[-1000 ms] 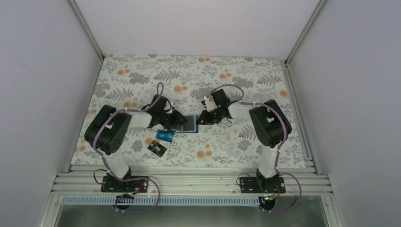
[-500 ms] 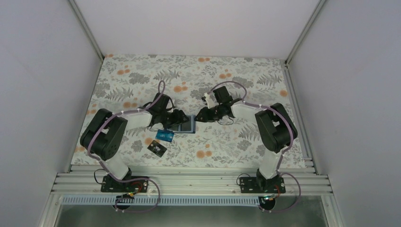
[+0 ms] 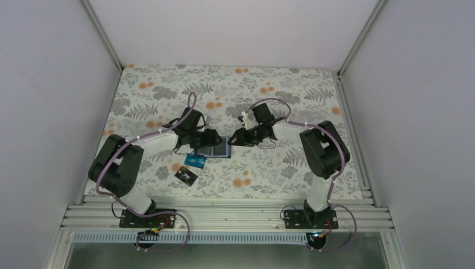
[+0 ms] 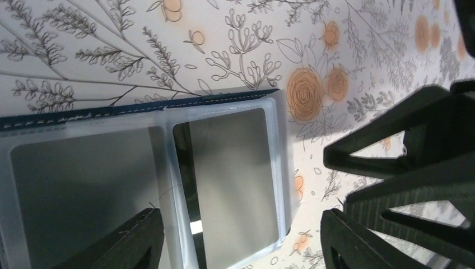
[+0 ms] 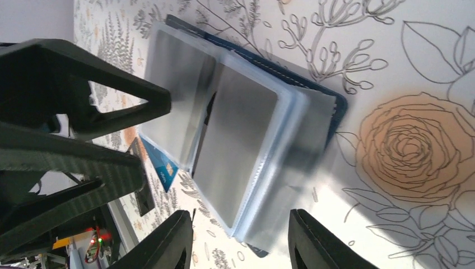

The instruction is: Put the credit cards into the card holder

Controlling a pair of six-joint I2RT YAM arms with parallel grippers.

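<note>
Black left tool (image 3: 211, 138), right tool (image 3: 234, 139) reach inward, spread, perhaps touching card holder (image 3: 220, 149).

Navy card holder (image 3: 219, 147), teal card (image 3: 195, 161), floral tablecloth (image 3: 168, 84).

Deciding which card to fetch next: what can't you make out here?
- Top view: the left gripper covers much of the card holder; only the teal card and one black card show.
- Both wrist views: cloudy plastic sleeves hide whether cards sit inside.
- Right wrist: the card holder's near edge is blurred.
</note>
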